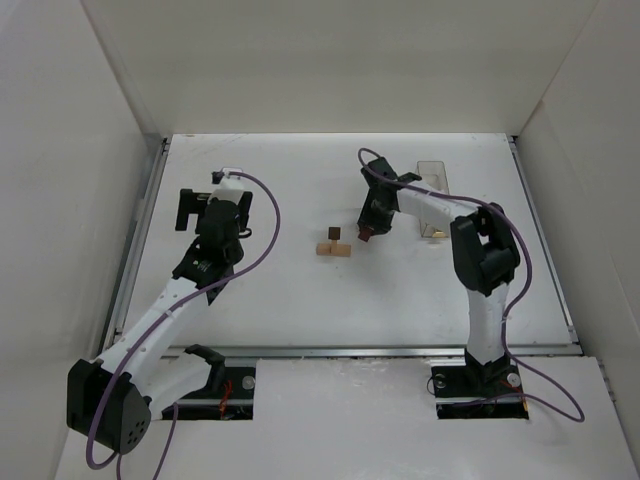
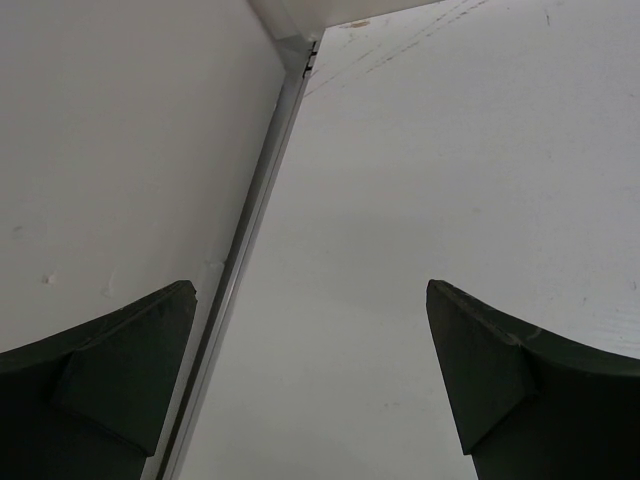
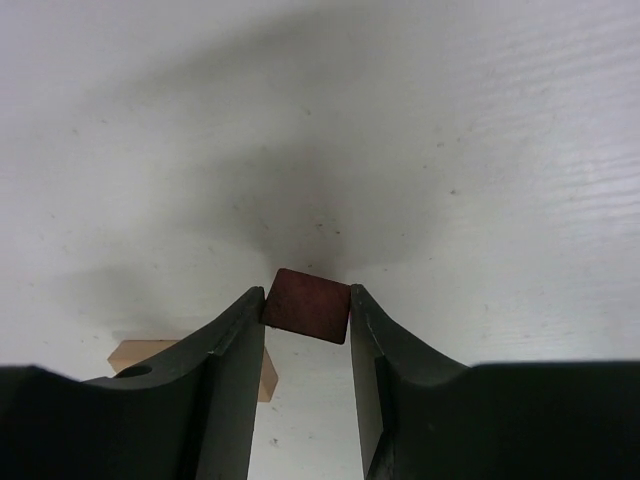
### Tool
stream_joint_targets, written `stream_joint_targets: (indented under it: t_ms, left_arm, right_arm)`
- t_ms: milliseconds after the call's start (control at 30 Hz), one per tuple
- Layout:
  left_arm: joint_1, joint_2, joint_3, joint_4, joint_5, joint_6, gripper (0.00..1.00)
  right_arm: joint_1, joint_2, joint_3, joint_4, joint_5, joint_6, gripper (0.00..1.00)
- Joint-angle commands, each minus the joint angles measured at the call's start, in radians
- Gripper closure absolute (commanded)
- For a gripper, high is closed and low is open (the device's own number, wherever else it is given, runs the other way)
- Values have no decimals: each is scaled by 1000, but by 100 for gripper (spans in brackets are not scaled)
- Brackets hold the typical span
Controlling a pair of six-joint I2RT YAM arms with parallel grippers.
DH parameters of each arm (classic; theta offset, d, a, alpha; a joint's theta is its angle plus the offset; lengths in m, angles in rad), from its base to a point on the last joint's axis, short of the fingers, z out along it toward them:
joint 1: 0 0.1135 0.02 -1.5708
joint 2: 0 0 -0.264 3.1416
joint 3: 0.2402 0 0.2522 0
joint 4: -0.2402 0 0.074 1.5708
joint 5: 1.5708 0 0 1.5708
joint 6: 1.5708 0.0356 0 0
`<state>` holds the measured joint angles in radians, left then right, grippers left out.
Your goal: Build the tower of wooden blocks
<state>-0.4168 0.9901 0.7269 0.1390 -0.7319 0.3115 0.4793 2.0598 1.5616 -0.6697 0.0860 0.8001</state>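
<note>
- The right gripper [image 3: 307, 312] pinches 1 dark reddish-brown cube [image 3: 308, 305], with both fingertips touching its sides.
- The wood block tower [image 1: 335, 246], a tan bar [image 1: 337, 252] with 1 top cube [image 1: 331, 235] on it, stands near that gripper's left side, apart from it.
- The left gripper [image 2: 310, 300] is spread wide with nothing between its 2 fingers, beside the side rail [image 2: 250, 230] and well left of the tower.

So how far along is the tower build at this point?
Done: a tan bar lies on the table with one dark cube at its middle. In hand: the right hand pinches a second reddish-brown cube just beside that stack. Left: setting that cube onto the stack. The left hand hangs open and empty, off to the left side.
</note>
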Motion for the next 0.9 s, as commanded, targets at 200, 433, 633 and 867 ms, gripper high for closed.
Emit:
stream_joint_targets:
  t_ms: [200,433,633,867]
  left_arm:
    - [-4,13,205,-103,170,22,0]
    - [-4,44,526,-389,910,66,0]
    - [-31,82,627,-358,1469,135,10]
    - [-40,338,936,-685,1735,254,10]
  right_arm:
    - [5,-404,-32,393,-66,-484,100]
    - [5,-628,-184,625,-343,-768,100]
    - [-14,-748,-316,780,-717,-961,100]
    - [-24,-813,-361,898,-1043,-1029,100]
